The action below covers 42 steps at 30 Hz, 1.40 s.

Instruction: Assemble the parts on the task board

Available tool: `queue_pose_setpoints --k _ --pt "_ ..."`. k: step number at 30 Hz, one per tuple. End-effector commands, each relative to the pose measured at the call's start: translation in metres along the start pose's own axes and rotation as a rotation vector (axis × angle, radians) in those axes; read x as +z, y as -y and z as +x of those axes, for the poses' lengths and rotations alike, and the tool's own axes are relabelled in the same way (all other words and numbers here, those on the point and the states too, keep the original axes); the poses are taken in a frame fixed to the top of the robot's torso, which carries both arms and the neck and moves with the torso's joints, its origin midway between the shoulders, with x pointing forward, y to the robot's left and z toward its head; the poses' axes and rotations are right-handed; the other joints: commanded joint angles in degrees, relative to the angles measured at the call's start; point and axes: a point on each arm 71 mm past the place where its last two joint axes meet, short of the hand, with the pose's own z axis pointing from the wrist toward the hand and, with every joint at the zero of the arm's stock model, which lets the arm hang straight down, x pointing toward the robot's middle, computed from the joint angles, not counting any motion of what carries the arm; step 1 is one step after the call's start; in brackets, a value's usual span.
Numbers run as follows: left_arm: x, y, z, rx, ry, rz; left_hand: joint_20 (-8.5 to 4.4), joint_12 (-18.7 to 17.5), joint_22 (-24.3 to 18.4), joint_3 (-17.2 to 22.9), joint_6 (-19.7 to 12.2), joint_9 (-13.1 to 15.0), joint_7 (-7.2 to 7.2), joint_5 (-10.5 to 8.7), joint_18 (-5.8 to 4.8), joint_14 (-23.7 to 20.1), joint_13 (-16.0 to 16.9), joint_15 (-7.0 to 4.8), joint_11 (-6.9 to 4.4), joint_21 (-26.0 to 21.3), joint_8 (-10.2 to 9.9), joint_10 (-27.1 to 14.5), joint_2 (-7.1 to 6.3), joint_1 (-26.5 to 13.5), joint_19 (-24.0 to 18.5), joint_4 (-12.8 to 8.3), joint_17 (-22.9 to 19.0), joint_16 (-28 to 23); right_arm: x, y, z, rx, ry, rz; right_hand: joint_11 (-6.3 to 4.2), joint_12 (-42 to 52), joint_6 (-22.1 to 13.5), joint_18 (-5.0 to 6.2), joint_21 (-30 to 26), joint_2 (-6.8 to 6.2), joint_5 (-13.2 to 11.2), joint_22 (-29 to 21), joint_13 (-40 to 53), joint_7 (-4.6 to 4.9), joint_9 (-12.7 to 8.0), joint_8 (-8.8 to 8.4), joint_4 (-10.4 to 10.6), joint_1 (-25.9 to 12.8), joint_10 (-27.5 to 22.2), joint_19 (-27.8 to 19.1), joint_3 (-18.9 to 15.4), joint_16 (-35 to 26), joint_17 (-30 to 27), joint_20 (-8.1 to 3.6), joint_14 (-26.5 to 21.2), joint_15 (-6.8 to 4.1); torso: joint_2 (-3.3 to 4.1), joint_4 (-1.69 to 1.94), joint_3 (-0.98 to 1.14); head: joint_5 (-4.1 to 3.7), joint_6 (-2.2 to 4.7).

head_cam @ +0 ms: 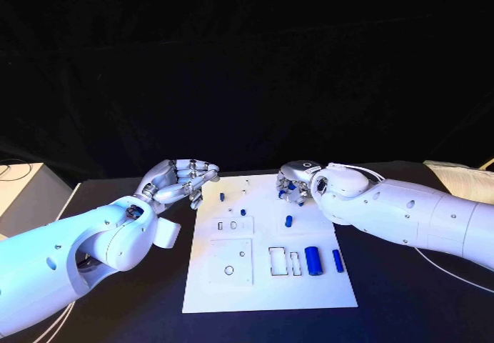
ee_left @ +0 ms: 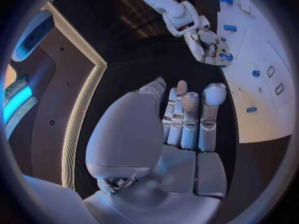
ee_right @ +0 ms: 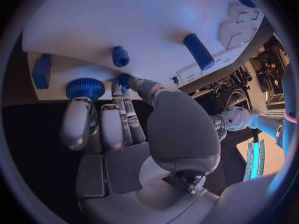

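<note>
Task board point(head_cam: 265, 286) lies flat mid-table point(head_cam: 412, 300), white, long side running away from the robot.

Right hand point(head_cam: 296, 182) is over the board's far right corner, palm down, fingers curled in. Wrist cam: thumb and a fingertip point(ee_right: 131, 82) close on a small blue part point(ee_right: 124, 78) right at the board surface, so pinching it as far as I can see; can't tell if it's lifted or still seated. Just beside that hand's outer fingers: blue knurled disc point(ee_right: 85, 88) near the board edge, blue block point(ee_right: 42, 70) a bit further out along the same edge. Just ahead of the fingertips: short blue peg point(ee_right: 120, 56) standing up. Further ahead: blue cylinder point(ee_right: 198, 51) lying on its side.

Left hand point(head_cam: 180, 182) sits off the board, just beside its far left edge, above the black table. Fingers point(ee_left: 190, 114) partly curled, side by side, thumb swung in toward the fingertips, holding nothing, touching nothing.

Between the two hands, on the board's far strip: small blue peg point(head_cam: 221, 196). Nearer the robot, well apart from both hands: two blue cylinders point(head_cam: 313, 260) lying side by side next to rect cutouts point(head_cam: 278, 260). Raised white plate w/ holes point(head_cam: 230, 261) on the board's left half.
</note>
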Motion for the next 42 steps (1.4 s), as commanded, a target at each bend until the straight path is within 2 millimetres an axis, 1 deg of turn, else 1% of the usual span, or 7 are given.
queue_pose_setpoints --k 1,10,19,21,23,29,42 --pt "0.0 0.001 0.001 -0.004 -0.017 0.007 0.25 -0.07 0.08 0.27 -0.45 0.09 0.1 0.17 -0.58 -0.11 0.07 0.31 0.0 0.2 -0.38 -0.39 0.16 -0.58 -0.01 0.03 -0.03 -0.18 0.0 -0.001 0.002 -0.03 0.001 0.005 -0.14 0.43 0.53 -0.88 0.42 0.18 -0.21 0.27 0.45 -0.01 0.32 0.36 -0.59 1.17 0.67 0.19 0.91 0.37 -0.21 -0.32 2.09 -0.44 0.09 -0.05 0.05 0.05 -0.01" --pt "0.0 0.001 0.001 -0.005 -0.017 0.007 0.28 -0.11 0.17 0.35 -0.6 0.09 0.15 0.17 -0.58 -0.18 0.1 0.35 0.06 0.31 -0.46 -0.56 0.15 -0.66 -0.07 0.03 -0.16 -0.29 -0.002 -0.006 -0.005 -0.019 0.105 -0.016 -0.35 0.79 0.85 -1.04 1.07 0.2 -0.24 1.27 0.98 -0.08 0.87 0.77 -1.23 1.51 1.78 0.48 1.44 0.52 -0.34 -0.48 2.04 -0.61 0.19 -0.01 0.07 0.05 0.06" --pt "0.0 0.0 -0.001 -0.004 -0.01 0.007 0.31 -0.14 0.24 0.4 -0.69 0.09 0.19 0.17 -0.59 -0.32 0.11 0.38 0.1 0.38 -0.51 -0.69 0.13 -0.72 -0.11 0.04 -0.42 -0.49 -0.002 -0.014 -0.011 -0.005 0.18 -0.031 -0.39 0.86 0.95 -1.08 1.25 0.13 -0.24 1.53 1.07 -0.11 0.99 0.88 -1.3 1.47 1.95 0.56 1.44 0.61 -0.26 -0.53 2.05 -0.64 0.22 0.06 -0.01 0.07 0.34" --pt "0.0 0.0 -0.001 -0.003 -0.009 0.007 0.31 -0.14 0.24 0.4 -0.69 0.09 0.19 0.17 -0.59 -0.32 0.11 0.38 0.1 0.38 -0.51 -0.69 0.13 -0.72 -0.11 0.04 -0.42 -0.49 0.0 -0.016 -0.011 -0.004 0.19 -0.033 -0.41 0.88 0.98 -1.07 1.23 0.1 -0.22 1.5 1.1 -0.11 1.03 0.91 -1.32 1.43 2.02 0.54 1.43 0.63 -0.24 -0.54 2.05 -0.65 0.27 0.07 -0.02 0.13 0.45" --pt "0.0 0.0 -0.002 -0.003 -0.007 0.007 0.31 -0.14 0.24 0.4 -0.69 0.09 0.19 0.17 -0.59 -0.32 0.11 0.38 0.1 0.38 -0.51 -0.69 0.13 -0.72 -0.11 0.04 -0.42 -0.49 0.001 -0.018 -0.012 -0.004 0.195 -0.035 -0.43 0.91 1.06 -1.08 1.28 0.1 -0.2 1.57 1.14 -0.13 1.1 0.98 -1.34 1.41 2.11 0.56 1.44 0.64 -0.27 -0.56 2.05 -0.67 0.35 0.07 0.02 0.17 0.53" --pt "0.0 0.0 -0.002 -0.003 -0.005 0.006 0.31 -0.14 0.24 0.4 -0.69 0.09 0.19 0.17 -0.59 -0.32 0.11 0.38 0.1 0.38 -0.51 -0.69 0.13 -0.72 -0.11 0.04 -0.42 -0.49 0.008 -0.026 -0.013 -0.005 0.205 -0.042 -0.49 0.96 1.35 -1.09 1.31 0.23 -0.19 1.64 1.25 -0.21 1.3 1.2 -1.27 1.23 2.3 0.56 1.49 0.7 -0.27 -0.61 2.04 -0.72 0.4 0.13 -0.03 0.19 0.6" --pt "0.0 0.0 -0.003 0.0 0.0 0.007 0.36 -0.16 0.18 0.48 -0.75 0.11 0.23 0.17 -0.57 -0.46 0.14 0.42 0.15 0.4 -0.54 -0.8 0.18 -0.82 -0.24 0.06 -0.64 -0.68 0.029 -0.044 -0.017 -0.023 0.215 -0.045 -0.93 0.98 2.57 -1.25 1.93 1.45 0.32 2.65 1.62 -0.68 2.31 2.2 -1.14 0.93 3.16 0.81 1.97 0.94 -0.39 -0.93 2.02 -1.07 0.63 0.28 0.0 0.32 0.64"
